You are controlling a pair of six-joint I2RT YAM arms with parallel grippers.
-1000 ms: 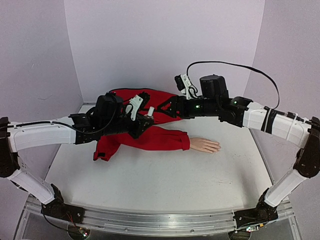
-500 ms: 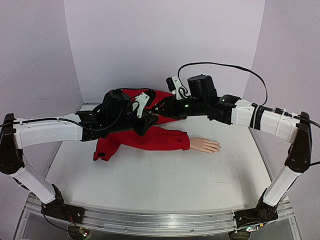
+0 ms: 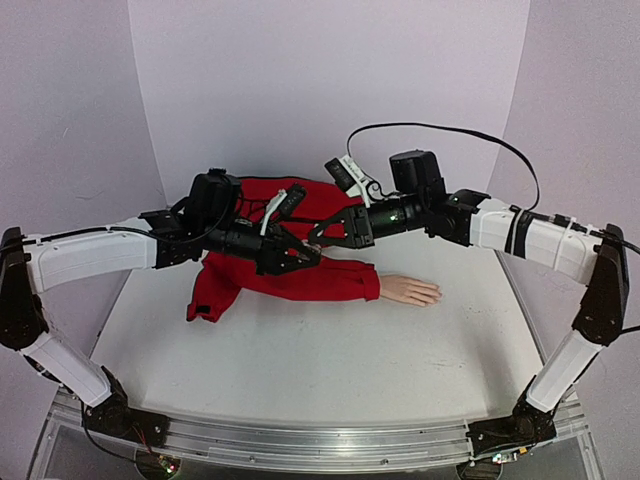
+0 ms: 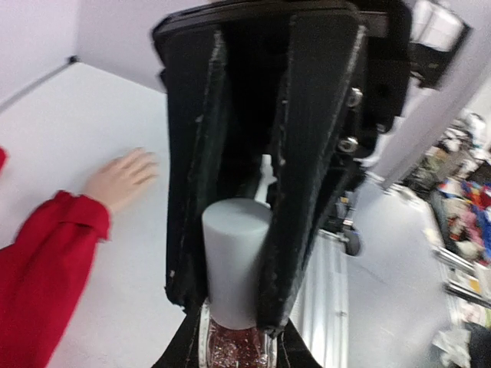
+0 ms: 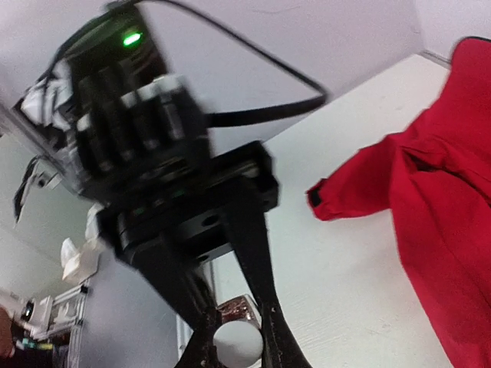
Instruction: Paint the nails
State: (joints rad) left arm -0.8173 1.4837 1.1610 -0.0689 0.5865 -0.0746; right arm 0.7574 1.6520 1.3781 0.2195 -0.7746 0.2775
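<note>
A small nail polish bottle hangs in the air between both grippers, above the red sleeve [image 3: 320,280]. My left gripper [image 3: 290,256] is shut on its glass body of red glitter polish [image 4: 230,349]. My right gripper [image 3: 318,238] is shut on its white cap [image 4: 236,261], seen end-on in the right wrist view [image 5: 236,343]. The pale mannequin hand [image 3: 410,290] lies flat on the table, right of the grippers, fingers pointing right. The nails [image 3: 436,293] are too small to make out. The hand [image 4: 123,176] shows blurred in the left wrist view.
The red garment [image 3: 290,195] bunches up behind the arms toward the back wall, with a loose cuff [image 3: 205,305] at the left. A black cable [image 3: 450,130] loops above the right arm. The metal rail [image 3: 300,440] runs along the near edge.
My right gripper moved left to the bottle held by the left gripper and shut on its white cap. The left arm shifted slightly. The mannequin hand stayed still.
</note>
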